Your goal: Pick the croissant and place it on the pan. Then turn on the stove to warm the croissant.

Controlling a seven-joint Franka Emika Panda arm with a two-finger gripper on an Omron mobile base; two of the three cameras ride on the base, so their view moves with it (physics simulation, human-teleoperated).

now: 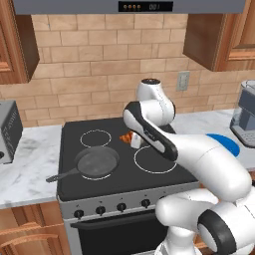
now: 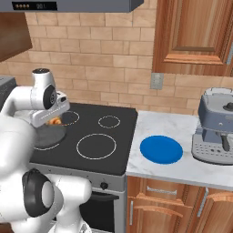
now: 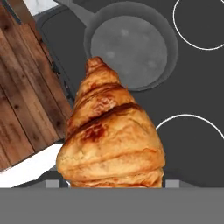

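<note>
A white robot arm (image 1: 199, 159) reaches over the black glass stove (image 1: 117, 154) set between marble benches (image 2: 182, 159) in a brick-backed kitchen. A dark grey pan (image 1: 96, 163) sits on the front-left burner, its handle pointing toward the stove's front-left corner. The pincer (image 1: 133, 139) hangs above the cooktop, right of the pan, pinching a golden croissant (image 3: 109, 135) (seen close up, above the pan's near rim, in the hand view). A blue plate (image 2: 161, 149) lies on the right bench.
</note>
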